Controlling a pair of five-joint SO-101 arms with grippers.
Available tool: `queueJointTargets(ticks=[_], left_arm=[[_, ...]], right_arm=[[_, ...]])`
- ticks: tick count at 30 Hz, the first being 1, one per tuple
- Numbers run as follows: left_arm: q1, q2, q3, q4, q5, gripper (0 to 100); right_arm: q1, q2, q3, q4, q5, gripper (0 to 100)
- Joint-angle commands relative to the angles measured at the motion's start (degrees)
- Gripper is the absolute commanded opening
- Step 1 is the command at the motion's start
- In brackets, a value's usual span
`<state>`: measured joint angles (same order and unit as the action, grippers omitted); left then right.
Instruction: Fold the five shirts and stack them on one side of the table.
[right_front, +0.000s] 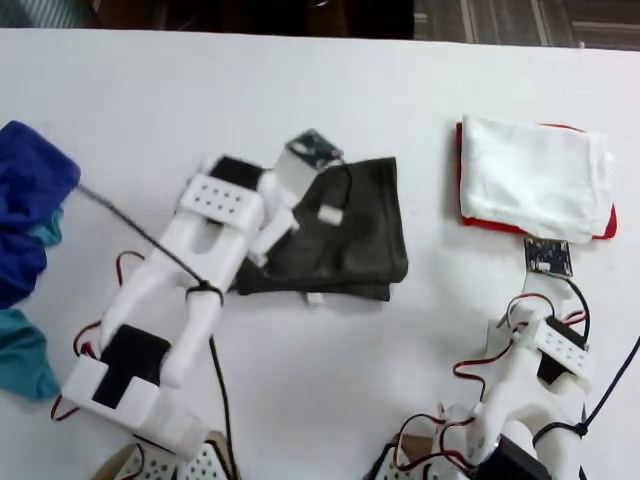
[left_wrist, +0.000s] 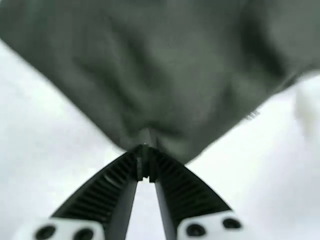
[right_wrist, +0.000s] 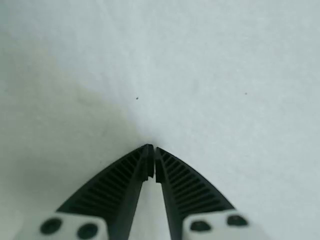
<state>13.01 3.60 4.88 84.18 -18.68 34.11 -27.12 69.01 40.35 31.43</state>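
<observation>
A dark grey shirt lies folded at the table's middle. My left gripper is at its near left edge. In the left wrist view the gripper is shut, and the shirt's edge is pinched at the tips. A folded white shirt rests on a folded red shirt at the far right. My right gripper hangs just in front of that stack. In the right wrist view it is shut over bare table. A blue shirt and a teal shirt lie crumpled at the left edge.
The white table has free room along the back and between the dark shirt and the stack. Cables trail from both arm bases along the front edge.
</observation>
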Motion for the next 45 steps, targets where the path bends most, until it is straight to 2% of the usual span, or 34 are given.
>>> queueJointTargets(ticks=[1, 3, 5, 9, 12, 17, 21, 24, 28, 33, 35, 39, 45], left_arm=[[-0.4, -1.7, -9.9, 9.1, -0.4, 3], [-0.5, -1.7, -8.6, 9.0, -0.4, 3], [-0.6, -1.8, -4.5, 6.4, -0.4, 3], [-3.7, -2.2, 4.5, -3.0, 5.0, 3], [-9.9, -4.6, 10.2, -6.9, 6.9, 3], [-18.9, -17.1, 26.3, -15.2, 6.9, 3], [-23.3, -26.5, 41.5, -25.5, 6.8, 3], [-26.7, -30.6, 49.9, -33.1, 6.8, 3], [-30.8, -31.1, 56.0, -42.1, 6.8, 3], [-31.2, -31.1, 59.7, -48.0, 6.8, 3], [-31.3, -31.2, 59.8, -48.4, 6.8, 3], [-31.2, -31.2, 60.2, -48.5, 6.8, 3], [-31.2, -31.2, 60.2, -48.5, 6.8, 3]], right_arm=[[-1.3, -1.6, -0.7, -0.5, -0.3, 1.9], [-1.5, -1.5, -3.3, 3.3, -0.4, 1.9], [-2.6, -1.5, -8.6, 11.6, -0.7, 1.9], [-10.8, -1.0, -25.2, 28.7, -0.7, 1.9], [-19.6, -0.9, -38.9, 37.7, -1.1, 1.9], [-34.3, -0.2, -54.2, 40.4, -10.6, 3.9], [-44.0, 7.6, -61.8, 40.5, -21.0, 17.6], [-48.5, 16.7, -66.5, 40.7, -25.8, 25.0], [-52.2, 29.0, -72.7, 41.3, -30.2, 26.1], [-53.7, 43.0, -83.8, 46.5, -34.3, 26.2], [-53.6, 48.6, -88.6, 48.3, -35.0, 26.7], [-53.3, 58.6, -99.0, 53.3, -35.2, 33.9], [-52.9, 70.4, -112.4, 57.6, -35.2, 34.4]])
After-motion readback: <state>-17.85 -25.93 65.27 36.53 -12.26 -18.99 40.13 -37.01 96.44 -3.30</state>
